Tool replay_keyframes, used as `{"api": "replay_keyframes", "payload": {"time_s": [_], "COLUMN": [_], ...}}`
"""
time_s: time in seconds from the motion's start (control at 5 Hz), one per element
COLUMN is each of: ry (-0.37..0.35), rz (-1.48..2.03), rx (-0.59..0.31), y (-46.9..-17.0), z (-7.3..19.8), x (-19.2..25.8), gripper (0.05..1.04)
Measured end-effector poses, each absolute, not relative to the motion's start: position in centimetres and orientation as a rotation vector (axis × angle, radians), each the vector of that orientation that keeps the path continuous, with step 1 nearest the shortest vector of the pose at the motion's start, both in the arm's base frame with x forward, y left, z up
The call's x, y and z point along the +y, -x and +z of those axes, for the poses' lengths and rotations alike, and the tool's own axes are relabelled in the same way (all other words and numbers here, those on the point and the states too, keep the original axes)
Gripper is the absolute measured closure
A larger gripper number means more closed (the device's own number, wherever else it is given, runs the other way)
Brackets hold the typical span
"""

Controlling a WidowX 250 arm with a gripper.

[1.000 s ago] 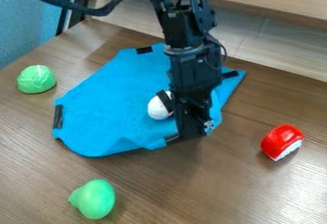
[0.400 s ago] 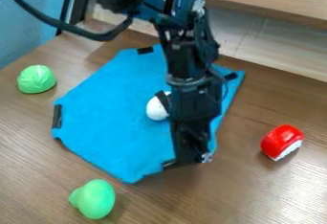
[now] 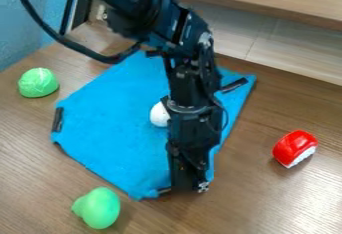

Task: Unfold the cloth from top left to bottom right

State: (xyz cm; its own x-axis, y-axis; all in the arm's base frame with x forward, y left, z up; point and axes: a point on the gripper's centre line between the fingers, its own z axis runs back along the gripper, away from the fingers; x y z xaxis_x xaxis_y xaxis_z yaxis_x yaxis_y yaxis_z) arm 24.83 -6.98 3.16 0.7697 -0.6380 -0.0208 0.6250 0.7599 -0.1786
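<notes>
The blue cloth (image 3: 117,120) lies spread over the worktop (image 3: 254,198), a broad, many-sided shape with its corners cut off. Its surface looks soft and matte, its face mostly flat, with a slight waviness along the lower rim. Dark strips sit at its margin: one at nine o'clock (image 3: 58,119), one near twelve, partly behind the arm, one at two (image 3: 234,84), and a short one near six (image 3: 163,191).

On the cloth, close to its middle, rests a white rounded object (image 3: 159,115), smooth where it shows, its right side hidden by the arm.

The black tool (image 3: 184,190) is at the cloth's edge, between five and six o'clock, right by the short strip; whether it is wide, narrow or holding the fabric, I cannot tell. The arm comes down to it from between eleven and twelve o'clock in the view, a thick black cable (image 3: 80,49) curving beside it.

Around the cloth, apart from it, are a green lump (image 3: 38,82) with a creased, rounded top at ten o'clock, a smooth green pear-shaped piece (image 3: 97,208) at seven, and a glossy red piece (image 3: 295,145) with a bumpy white underside between three and four. The worktop is brown with streaky wood grain
</notes>
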Motion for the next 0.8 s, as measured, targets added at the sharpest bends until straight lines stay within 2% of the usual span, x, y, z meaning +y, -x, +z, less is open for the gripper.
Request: {"api": "replay_keyframes", "payload": {"time_s": [0.2,0.4,0.6,0.8], "ry": [0.165,0.190,0.229,0.252], "rz": [-0.698,-0.700,-0.720,-0.728], "rx": [0.083,0.070,0.043,-0.008], "y": [-24.8,-25.0,-25.6,-26.5], "z": [3.1,3.2,3.8,5.6], "x": [-6.9,-7.4,-8.1,-8.8], "gripper": [0.627,0.317,0.088,0.081]}}
